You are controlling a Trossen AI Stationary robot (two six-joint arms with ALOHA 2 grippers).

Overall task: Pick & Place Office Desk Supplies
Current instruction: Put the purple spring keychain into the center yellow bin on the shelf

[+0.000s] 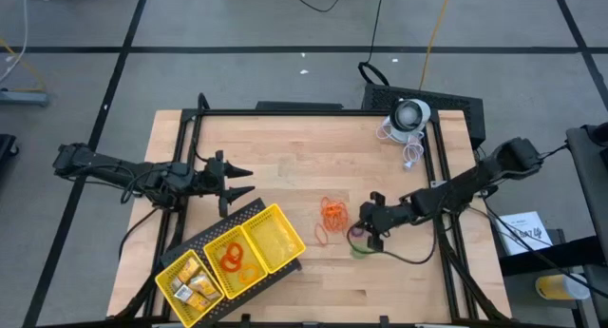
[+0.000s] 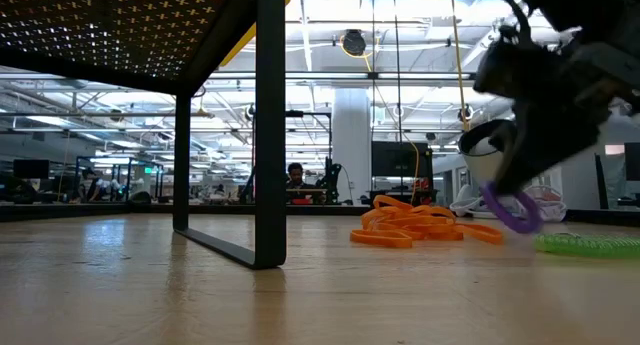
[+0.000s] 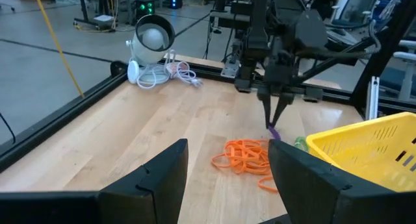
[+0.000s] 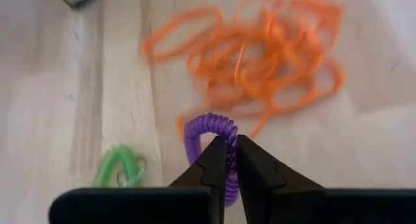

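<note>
The orange rubber-band loops lie in a blurred tangle too knotted to count, near the yellow tray. One purple ring is clenched between the right gripper jaws, seemingly just above the wood, one green ring just beside it. The left gripper hangs released, holding nothing, beside the tray

At the right of the frame, the right hand comes down from the upper right corner, dark and blurred, with a purple coil ring clamped at its tip just above the wooden surface. Left of it, at centre, a heap of orange rubber bands lies on the wood. A green coil ring lies at the right edge. A black frame post stands left of centre.
</note>
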